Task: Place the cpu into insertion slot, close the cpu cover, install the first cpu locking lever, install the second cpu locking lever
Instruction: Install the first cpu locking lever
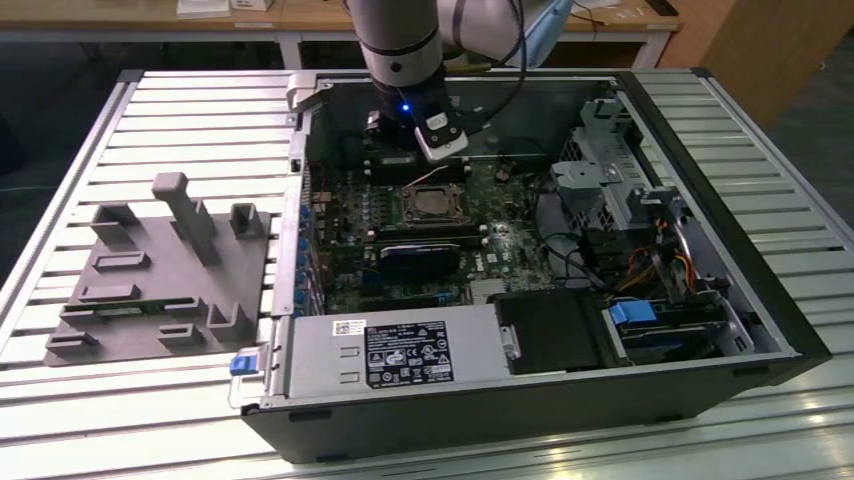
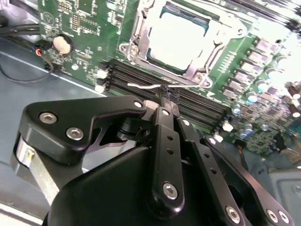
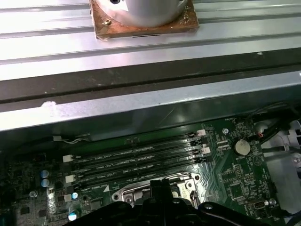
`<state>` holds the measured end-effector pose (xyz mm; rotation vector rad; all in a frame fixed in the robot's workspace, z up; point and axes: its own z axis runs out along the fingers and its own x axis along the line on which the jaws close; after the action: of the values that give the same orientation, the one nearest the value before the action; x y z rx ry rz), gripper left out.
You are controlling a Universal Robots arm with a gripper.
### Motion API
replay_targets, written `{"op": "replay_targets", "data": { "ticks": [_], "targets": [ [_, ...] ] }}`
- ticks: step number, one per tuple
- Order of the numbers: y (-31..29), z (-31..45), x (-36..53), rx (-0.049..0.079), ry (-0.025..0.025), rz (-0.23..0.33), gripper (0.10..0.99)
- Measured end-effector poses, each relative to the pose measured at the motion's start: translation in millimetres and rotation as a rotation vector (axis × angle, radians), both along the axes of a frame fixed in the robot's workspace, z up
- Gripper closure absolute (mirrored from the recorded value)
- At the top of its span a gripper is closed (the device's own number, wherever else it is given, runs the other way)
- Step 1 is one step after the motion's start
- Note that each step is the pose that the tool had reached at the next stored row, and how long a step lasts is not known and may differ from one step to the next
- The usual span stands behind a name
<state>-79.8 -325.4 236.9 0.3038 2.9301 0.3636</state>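
— What sat closest to the wrist?
— The gripper (image 2: 165,94), in the second wrist view. Its fingers were drawn together to a narrow point. A thin silver lever (image 2: 141,86) ran up to the tips and touched them. I couldn't tell whether it was pinched or only pressed against.
— And under that?
— The black memory slots (image 2: 136,75) lay just beneath the lever. Just beyond them I saw the cpu (image 2: 181,40) seated in the slot (image 1: 406,206). Its pale top showed through the window of the cover (image 2: 139,29), which lay flat over it.
— Anything around the slot?
— Green board (image 2: 84,23) all round, with a round battery (image 2: 62,43) off to one side.
— Farther out?
— In the exterior view the arm (image 1: 400,40) hung inside the open case (image 1: 534,425), with the gripper just at the slot's far edge. The case sat on a slatted table (image 1: 200,110), and a grey fixture (image 1: 160,270) lay on the table at that view's left, beside the case
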Motion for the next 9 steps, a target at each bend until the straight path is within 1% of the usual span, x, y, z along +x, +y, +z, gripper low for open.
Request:
{"op": "replay_targets", "data": {
  "ticks": [9],
  "targets": [
    [0.5, -4.8, 1.9, -0.001, -0.0002, -0.006, 0.984]
  ]
}}
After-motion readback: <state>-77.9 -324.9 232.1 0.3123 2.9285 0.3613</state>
